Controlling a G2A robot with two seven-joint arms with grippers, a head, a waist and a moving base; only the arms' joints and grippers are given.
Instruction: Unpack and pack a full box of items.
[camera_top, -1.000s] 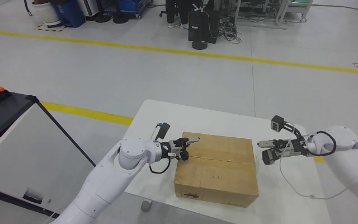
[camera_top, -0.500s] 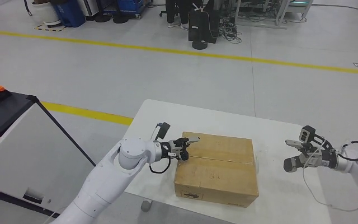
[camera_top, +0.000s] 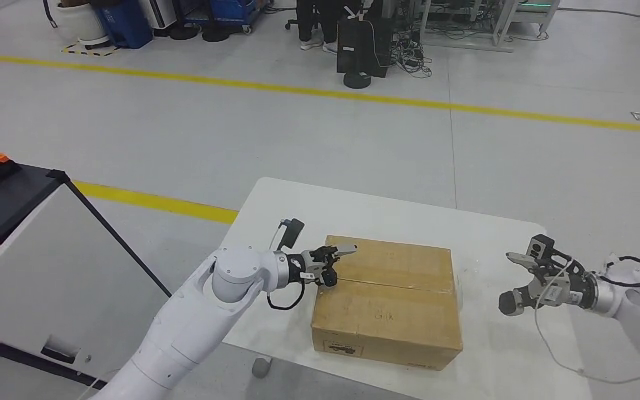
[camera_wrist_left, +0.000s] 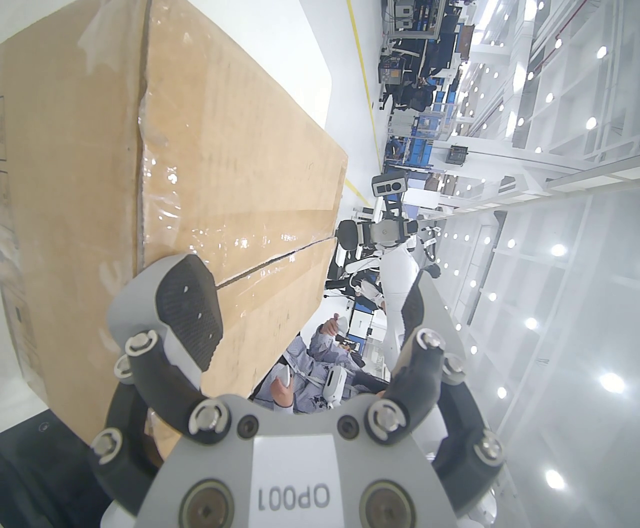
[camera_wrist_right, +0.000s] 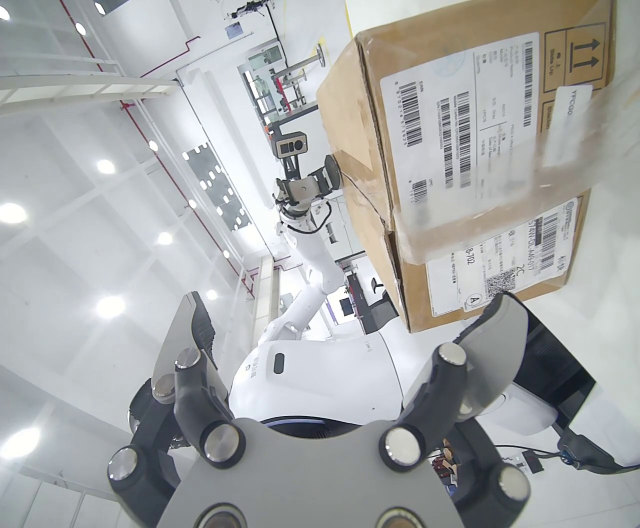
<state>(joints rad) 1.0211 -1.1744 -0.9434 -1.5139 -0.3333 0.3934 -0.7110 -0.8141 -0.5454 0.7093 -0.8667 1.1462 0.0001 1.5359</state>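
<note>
a white surface stands on a grey floor crossed by yellow lines. the closed cardboard box sits toward the surface's 6 o'clock edge. from the right wrist, white barcode labels cover its end face under a strip of clear tape. from the left wrist, glossy tape runs along the top seam. the left tool hangs at the box's 9 o'clock end, level with the seam, spread wide and empty. the right tool, at 3 o'clock and apart from the box, also gapes empty.
</note>
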